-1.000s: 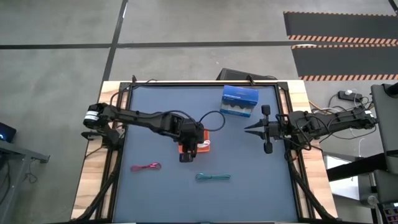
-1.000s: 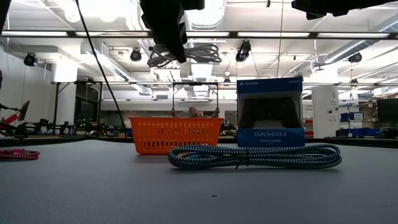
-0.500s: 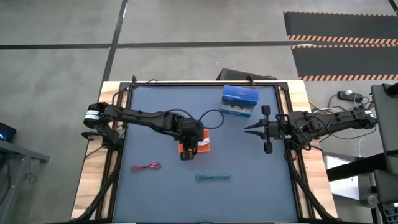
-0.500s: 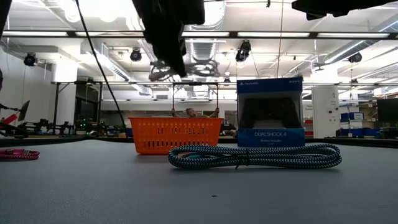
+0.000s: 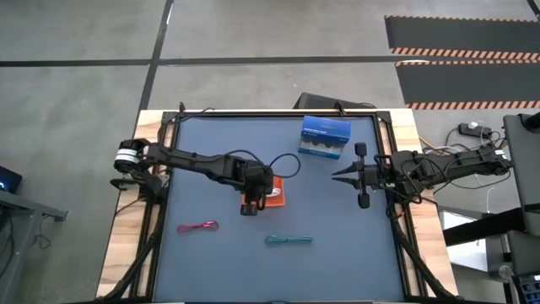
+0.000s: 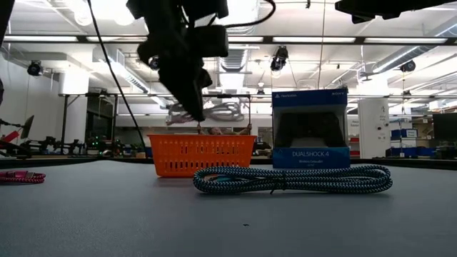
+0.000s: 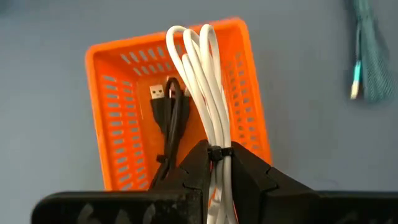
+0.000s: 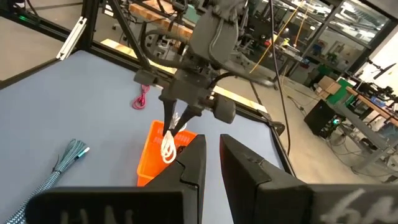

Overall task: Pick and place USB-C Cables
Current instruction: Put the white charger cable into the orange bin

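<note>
My left gripper (image 5: 250,203) (image 7: 216,160) is over the orange tray (image 5: 276,197) (image 6: 201,155) and shut on the white cable (image 7: 202,81) (image 6: 218,112). The black cable (image 7: 171,118) lies inside the tray. On the table, the pink-red cable (image 5: 198,227) (image 6: 21,176) lies to the left. The teal cable (image 5: 289,241) (image 6: 293,179) lies near the front edge. My right gripper (image 5: 337,176) (image 8: 213,155) waits at the right, open by a narrow gap and touching nothing. My left gripper pinches the bundled white cable between its two fingers, at the black tie (image 7: 216,151) around the middle of the coil. The fingers (image 6: 187,93) come from above, slanting down. The coil sticks out past the fingertips, lifted clear just above the tray's rim (image 6: 201,137).
A blue DualShock box (image 5: 326,138) (image 6: 310,128) stands at the table's far side, right of the tray. Open blue mat lies between the tray and the near edge, apart from the teal and pink-red cables. Wooden strips (image 5: 126,253) border the mat left and right.
My left gripper has come down toward the orange tray, still shut on the white cable. In the low view the coil has dropped from well above the tray to just over its rim. The right arm has kept still.
</note>
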Robot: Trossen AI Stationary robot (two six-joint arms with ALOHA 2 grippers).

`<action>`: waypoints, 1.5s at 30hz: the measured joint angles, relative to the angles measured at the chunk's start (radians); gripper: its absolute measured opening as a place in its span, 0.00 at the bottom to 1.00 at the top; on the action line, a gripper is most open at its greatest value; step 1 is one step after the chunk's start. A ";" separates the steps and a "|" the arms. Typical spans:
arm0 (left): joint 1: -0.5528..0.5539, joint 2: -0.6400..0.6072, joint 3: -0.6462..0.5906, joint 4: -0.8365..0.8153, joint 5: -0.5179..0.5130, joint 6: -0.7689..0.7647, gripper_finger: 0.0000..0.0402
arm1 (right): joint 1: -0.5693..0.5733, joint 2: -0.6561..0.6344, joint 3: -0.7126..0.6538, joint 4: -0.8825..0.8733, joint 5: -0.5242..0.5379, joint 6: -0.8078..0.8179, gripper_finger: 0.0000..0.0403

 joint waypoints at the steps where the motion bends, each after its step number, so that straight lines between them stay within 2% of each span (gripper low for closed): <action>1: 0.000 0.000 -0.009 0.002 0.000 0.037 0.07 | 0.000 0.000 0.000 0.000 0.000 0.000 0.09; 5: 0.003 0.000 -0.045 0.042 0.000 0.158 0.07 | 0.000 0.000 0.000 0.000 0.000 0.000 0.09; 21: 0.010 0.003 -0.055 0.074 -0.034 0.446 0.07 | 0.000 0.000 0.000 0.000 0.000 0.000 0.09; 28: 0.015 0.008 -0.095 0.124 -0.033 0.476 0.07 | 0.000 0.000 0.000 0.001 0.000 0.007 0.09; 45: 0.025 0.013 -0.099 0.158 -0.033 0.479 0.07 | 0.000 0.000 0.000 0.001 0.000 0.015 0.09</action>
